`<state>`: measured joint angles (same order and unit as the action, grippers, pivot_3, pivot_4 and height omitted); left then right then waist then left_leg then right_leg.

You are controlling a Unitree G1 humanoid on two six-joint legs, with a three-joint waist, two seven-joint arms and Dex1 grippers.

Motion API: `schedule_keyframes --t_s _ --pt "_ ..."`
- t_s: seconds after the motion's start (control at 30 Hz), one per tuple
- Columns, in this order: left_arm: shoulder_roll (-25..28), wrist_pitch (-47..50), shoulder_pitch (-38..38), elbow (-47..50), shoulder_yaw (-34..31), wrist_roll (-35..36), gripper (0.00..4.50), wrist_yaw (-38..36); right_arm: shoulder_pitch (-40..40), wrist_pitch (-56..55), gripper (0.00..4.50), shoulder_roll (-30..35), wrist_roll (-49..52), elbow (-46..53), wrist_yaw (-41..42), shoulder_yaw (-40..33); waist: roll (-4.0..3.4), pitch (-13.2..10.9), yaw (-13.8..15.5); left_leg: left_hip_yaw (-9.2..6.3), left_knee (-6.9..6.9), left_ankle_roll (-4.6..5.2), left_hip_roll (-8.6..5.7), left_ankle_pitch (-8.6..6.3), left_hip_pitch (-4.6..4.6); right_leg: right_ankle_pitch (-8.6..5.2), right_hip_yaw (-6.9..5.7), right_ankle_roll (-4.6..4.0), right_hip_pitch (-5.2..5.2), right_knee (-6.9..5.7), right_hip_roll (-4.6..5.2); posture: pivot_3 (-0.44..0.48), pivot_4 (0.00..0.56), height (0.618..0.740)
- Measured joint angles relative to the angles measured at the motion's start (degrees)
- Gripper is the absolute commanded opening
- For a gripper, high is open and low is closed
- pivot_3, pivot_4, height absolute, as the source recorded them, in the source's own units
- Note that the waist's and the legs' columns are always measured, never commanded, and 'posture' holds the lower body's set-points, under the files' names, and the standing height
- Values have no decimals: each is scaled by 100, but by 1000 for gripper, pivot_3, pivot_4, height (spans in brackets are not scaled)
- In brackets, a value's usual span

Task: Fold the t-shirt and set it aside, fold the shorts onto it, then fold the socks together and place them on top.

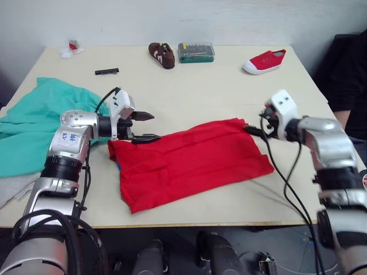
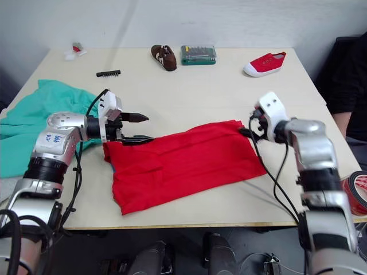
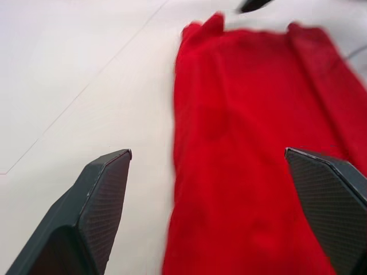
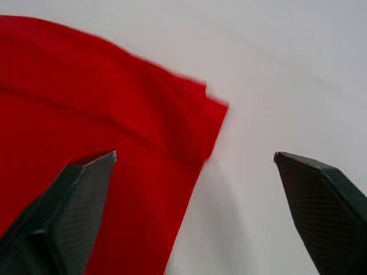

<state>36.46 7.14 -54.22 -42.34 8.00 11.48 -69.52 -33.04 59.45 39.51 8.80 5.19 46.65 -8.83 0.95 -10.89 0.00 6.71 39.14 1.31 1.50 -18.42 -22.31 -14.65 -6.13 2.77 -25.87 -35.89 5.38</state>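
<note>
The left tool (image 1: 144,126), two black fingers spread apart with nothing between them, sits at the far-left corner of the bright red short-sleeved cloth t-shirt (image 1: 192,160), its lower finger right at the cloth's edge and its upper finger above the bare counter (image 1: 189,91). The right tool (image 2: 248,127), also spread apart and empty by its wrist view, hangs at the far-right corner of the same garment, just beside the hem.

The t-shirt lies flat in a partly folded oblong near the front of the counter, its long axis running between the two tools, from low on the robot's left to slightly farther back on its right. Each arm is thus nearest to one short end, so the next fold likely calls for pinching those ends and carrying one across the other.

The large teal-green cloth shorts (image 1: 34,123) lie spread well off to the left, behind the left arm, apart from the red cloth.
</note>
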Motion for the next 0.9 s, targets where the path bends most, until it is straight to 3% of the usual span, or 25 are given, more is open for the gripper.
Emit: schedule_keyframes --t_s 0.07,0.17,0.27,0.3,0.4,0.53,0.7,0.8,0.9 --pt "-104 -474 -354 -816 170 -363 4500 -87 510 1457 4483 64 329 1389 -125 -596 0 0 0 4 2 7 -2 -1 -2 2 0 4 -4 1 0 0 150 740" --pt "-284 -990 -687 -1550 258 -712 4500 -123 853 2756 4483 24 627 2594 -314 -1224 4 1 0 2 3 37 -6 -17 5 3 1 6 -2 15 6 0 150 740" --pt "-391 -1406 -872 -2201 370 -1110 4500 89 1852 3201 4483 -764 1077 3402 -690 -1890 28 15 31 -27 -4 49 2 -26 12 2 -21 3 22 28 0 0 150 740" --pt "-432 -1483 -880 -2420 385 -1230 4500 183 2159 3277 4483 -1169 1191 3484 -948 -1972 22 12 15 -16 -3 50 -3 -25 11 2 -11 4 15 20 4 0 150 740" --pt "-612 -1620 -943 -2699 370 -1390 3918 257 2319 3276 4500 -1715 1397 3514 -1656 -2296 18 9 -6 -1 -2 66 -22 -18 10 13 -4 19 6 12 19 0 150 740" --pt "-639 -1755 -1066 -2830 340 -1557 2703 283 2444 3275 4500 -2297 1965 3632 -2447 -2519 21 11 -8 -8 -3 71 -24 -18 11 14 1 20 10 16 22 0 150 740" --pt "-659 -1771 -1101 -2952 298 -1715 2703 402 2159 3274 4500 -2896 2741 3495 -3498 -2676 24 12 -34 -7 -3 70 -21 -18 14 14 2 20 13 13 18 0 150 740" --pt "-664 -1768 -1118 -3012 256 -1760 2174 398 1974 3253 4500 -3200 3082 3323 -4080 -2832 31 17 -38 -7 -3 70 -20 -18 20 14 2 20 18 14 18 0 150 740" --pt "-665 -1796 -1117 -3020 234 -1819 1228 331 1845 3182 3851 -3362 3462 3129 -4686 -2888 49 27 -51 -7 -3 71 -18 -19 22 14 4 20 21 17 19 0 150 740"
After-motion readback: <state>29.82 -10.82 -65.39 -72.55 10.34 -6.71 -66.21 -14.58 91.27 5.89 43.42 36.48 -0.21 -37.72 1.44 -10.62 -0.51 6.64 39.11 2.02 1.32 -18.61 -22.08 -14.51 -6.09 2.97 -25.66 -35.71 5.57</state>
